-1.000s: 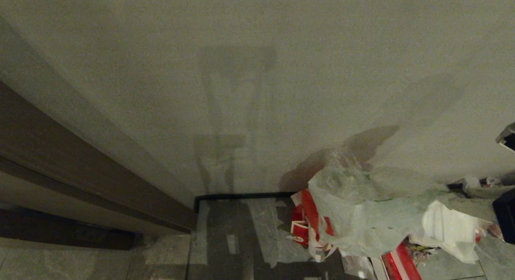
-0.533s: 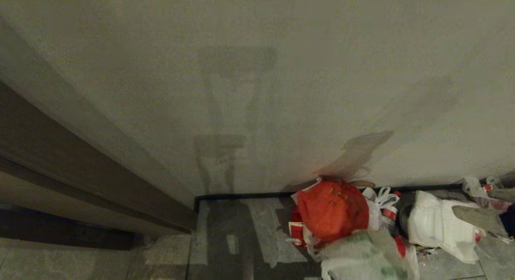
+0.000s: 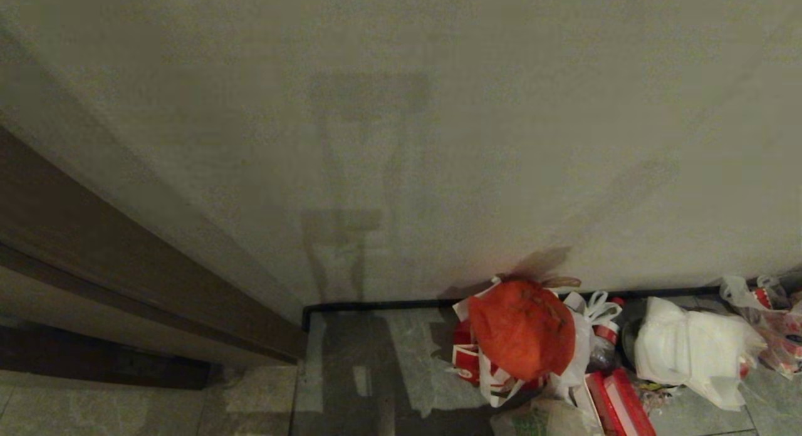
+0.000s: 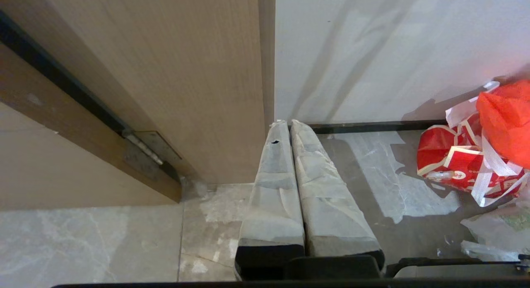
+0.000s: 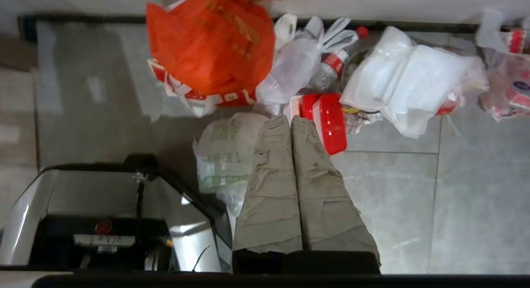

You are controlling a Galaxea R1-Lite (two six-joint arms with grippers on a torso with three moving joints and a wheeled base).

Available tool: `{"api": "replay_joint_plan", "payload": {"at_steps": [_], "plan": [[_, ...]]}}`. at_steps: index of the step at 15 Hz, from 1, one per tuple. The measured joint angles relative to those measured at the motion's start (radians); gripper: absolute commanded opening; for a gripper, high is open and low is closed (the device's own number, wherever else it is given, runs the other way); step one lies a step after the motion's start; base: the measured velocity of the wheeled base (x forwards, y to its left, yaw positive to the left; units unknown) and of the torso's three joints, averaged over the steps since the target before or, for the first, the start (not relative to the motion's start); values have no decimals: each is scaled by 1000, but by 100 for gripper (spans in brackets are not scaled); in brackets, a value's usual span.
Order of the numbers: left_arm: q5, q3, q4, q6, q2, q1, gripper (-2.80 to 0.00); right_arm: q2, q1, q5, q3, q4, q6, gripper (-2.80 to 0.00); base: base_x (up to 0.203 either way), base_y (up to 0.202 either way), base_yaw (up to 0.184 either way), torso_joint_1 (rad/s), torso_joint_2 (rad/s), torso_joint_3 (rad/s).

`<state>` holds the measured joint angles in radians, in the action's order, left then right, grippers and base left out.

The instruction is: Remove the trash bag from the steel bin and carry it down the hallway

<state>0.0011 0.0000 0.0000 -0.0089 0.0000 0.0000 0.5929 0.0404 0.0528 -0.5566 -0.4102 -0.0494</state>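
Note:
The trash bag (image 5: 221, 155), thin whitish plastic with green print, lies slumped on the grey hallway floor tiles (image 5: 414, 197) by the litter pile. Only its top shows at the bottom edge of the head view (image 3: 539, 423), and a part of it in the left wrist view (image 4: 492, 232). My right gripper (image 5: 290, 118) hangs above the floor right beside the bag, shut with nothing between its fingers. My left gripper (image 4: 290, 124) is shut and empty, parked near the wooden door frame (image 4: 165, 73). The steel bin is out of view.
A litter pile sits against the wall: an orange-red bag (image 3: 520, 326), white bags (image 3: 689, 348), a red box (image 3: 617, 401) and a plastic bottle (image 5: 331, 66). My own silver base (image 5: 103, 213) is close to the trash bag. A dark skirting (image 3: 376, 305) runs along the wall.
The trash bag hung high at the right of the head view, then dropped to the floor at the bottom edge, uncovering the orange-red bag. The right gripper has left the head view.

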Motion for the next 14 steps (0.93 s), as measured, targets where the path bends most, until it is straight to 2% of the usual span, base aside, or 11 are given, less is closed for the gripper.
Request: {"api": "replay_joint_plan", "payload": {"at_steps": [2, 6, 10, 14], "plan": [[0, 0, 0, 0, 0, 0, -280, -133, -29, 1, 131, 53, 1, -280, 0, 0, 0, 0, 0, 0], [0, 0, 0, 0, 0, 0, -280, -320, -53, 9, 387, 264, 12, -280, 0, 0, 0, 0, 0, 0], [0, 0, 0, 0, 0, 0, -280, -511, -44, -30, 465, 243, 28, -280, 0, 0, 0, 0, 0, 0], [0, 0, 0, 0, 0, 0, -280, -577, -40, -48, 492, 247, 42, -280, 0, 0, 0, 0, 0, 0]]}}
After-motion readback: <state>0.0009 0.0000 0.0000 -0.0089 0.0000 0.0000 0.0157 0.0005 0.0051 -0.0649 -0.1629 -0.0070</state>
